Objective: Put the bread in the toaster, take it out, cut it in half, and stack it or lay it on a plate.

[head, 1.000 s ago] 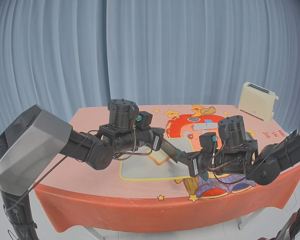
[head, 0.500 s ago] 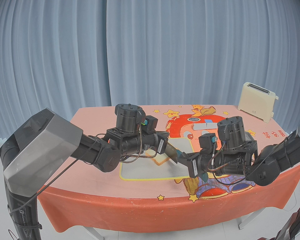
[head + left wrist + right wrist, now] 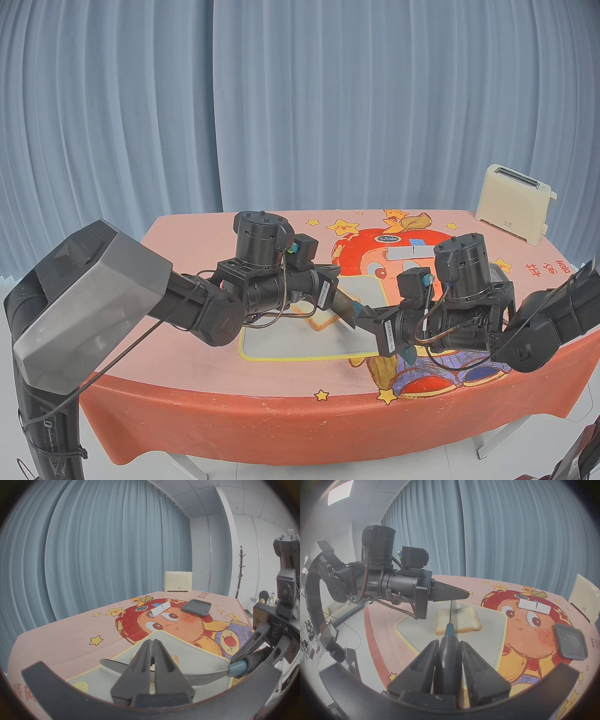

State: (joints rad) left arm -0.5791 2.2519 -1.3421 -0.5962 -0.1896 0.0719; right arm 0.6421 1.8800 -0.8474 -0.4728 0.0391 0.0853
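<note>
Our left jaws are pressed together over the grey mat (image 3: 193, 650) on the surface (image 3: 62, 636). A knife (image 3: 203, 677) crosses just beyond their tips, blade level, its teal handle clamped in the right jaws. A sliver of bread (image 3: 175, 660) shows beside the tips. Farther off we see a dark tray (image 3: 197, 607), a white block (image 3: 161, 609) and the toaster (image 3: 178, 581).

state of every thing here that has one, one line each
slice of white bread: whole, uncut, flat on the grey yellow-edged cutting mat
teal-handled knife: gripped, blade edge-down over the bread
right pincer: shut on the knife
left pincer: shut, empty, above the bread
cream toaster: upright, no bread sticking out
dark grey tray: empty
</note>
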